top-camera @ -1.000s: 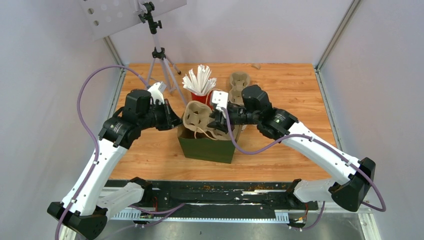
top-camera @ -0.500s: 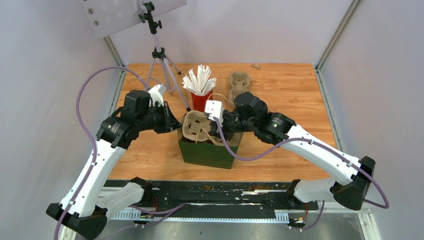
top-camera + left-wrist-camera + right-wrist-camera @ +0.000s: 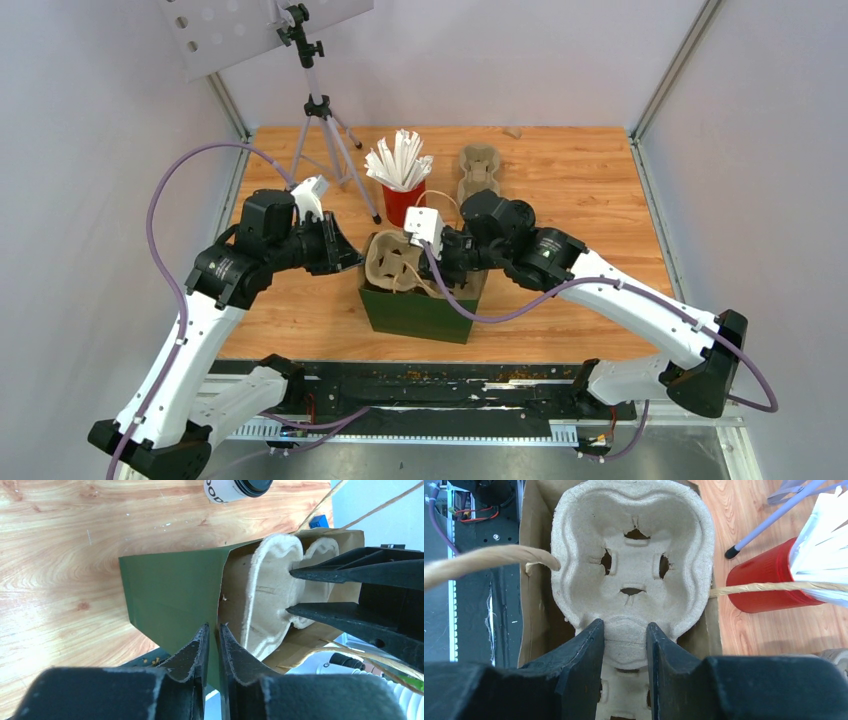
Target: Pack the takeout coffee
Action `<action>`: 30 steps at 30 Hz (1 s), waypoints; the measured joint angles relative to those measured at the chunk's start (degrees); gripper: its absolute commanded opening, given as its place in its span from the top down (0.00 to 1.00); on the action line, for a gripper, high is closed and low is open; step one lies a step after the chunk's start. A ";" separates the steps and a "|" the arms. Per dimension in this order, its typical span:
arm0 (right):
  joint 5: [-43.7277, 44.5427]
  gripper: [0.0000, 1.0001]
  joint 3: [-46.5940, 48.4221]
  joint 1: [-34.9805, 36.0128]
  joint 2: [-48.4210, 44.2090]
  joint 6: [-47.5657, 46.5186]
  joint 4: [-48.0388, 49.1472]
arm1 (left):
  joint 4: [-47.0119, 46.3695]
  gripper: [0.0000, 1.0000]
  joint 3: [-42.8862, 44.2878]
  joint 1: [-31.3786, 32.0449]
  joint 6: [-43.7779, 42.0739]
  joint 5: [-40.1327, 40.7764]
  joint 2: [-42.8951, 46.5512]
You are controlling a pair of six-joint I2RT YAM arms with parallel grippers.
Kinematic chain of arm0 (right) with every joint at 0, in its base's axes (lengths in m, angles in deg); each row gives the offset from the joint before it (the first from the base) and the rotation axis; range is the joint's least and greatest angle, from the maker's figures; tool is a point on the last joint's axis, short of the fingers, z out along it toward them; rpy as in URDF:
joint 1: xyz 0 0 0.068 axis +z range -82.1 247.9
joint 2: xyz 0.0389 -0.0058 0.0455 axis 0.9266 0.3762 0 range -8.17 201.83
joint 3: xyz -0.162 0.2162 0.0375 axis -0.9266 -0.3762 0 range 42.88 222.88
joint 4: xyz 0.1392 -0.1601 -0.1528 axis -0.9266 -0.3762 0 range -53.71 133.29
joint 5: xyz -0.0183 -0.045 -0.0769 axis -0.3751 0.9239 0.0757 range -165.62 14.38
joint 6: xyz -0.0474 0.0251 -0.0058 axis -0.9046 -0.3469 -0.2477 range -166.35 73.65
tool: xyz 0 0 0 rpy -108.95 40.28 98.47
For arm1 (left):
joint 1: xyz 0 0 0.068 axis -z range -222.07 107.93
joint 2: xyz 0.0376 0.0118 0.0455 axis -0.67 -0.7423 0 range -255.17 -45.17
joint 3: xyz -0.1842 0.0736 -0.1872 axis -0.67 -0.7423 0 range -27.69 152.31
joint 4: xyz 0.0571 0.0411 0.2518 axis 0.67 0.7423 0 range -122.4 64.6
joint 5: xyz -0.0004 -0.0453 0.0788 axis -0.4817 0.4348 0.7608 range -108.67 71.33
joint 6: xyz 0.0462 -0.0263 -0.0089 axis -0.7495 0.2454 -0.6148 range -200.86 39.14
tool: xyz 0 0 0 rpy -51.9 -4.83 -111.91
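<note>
One takeout coffee cup (image 3: 222,490), white with a black lid, shows at the top edge of the left wrist view; the top view hides it. A dark green paper bag (image 3: 415,305) stands mid-table. A beige pulp cup tray (image 3: 392,258) sits tilted in its mouth. My right gripper (image 3: 625,625) is shut on the tray's (image 3: 631,535) narrow middle. My left gripper (image 3: 214,627) straddles the bag's (image 3: 170,595) left wall edge. Its jaws are a narrow slit apart, so it is open. From above, the left gripper (image 3: 350,258) is at the bag's left rim and the right gripper (image 3: 432,262) over its mouth.
A red cup of white straws (image 3: 403,190) stands just behind the bag, with a second pulp tray (image 3: 478,168) further back. A tripod (image 3: 322,130) stands at the back left. The bag's twine handles (image 3: 484,560) loop beside the tray.
The right arm has carried the tray toward the table's front and down, deeper into the bag. The left gripper's jaws have parted slightly on the bag's edge.
</note>
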 measured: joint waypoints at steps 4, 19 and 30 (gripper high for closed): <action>0.79 0.72 0.02 0.79 0.96 0.33 -1.11 | 0.28 0.71 0.02 0.00 -0.44 0.39 -0.02; 4.04 0.72 1.09 3.21 4.33 1.88 -3.80 | -1.03 0.60 -0.68 0.00 -1.57 -0.37 -0.02; 7.72 0.72 1.09 3.26 6.45 3.34 -3.87 | -3.58 0.98 -2.78 0.00 -1.92 -1.81 -0.20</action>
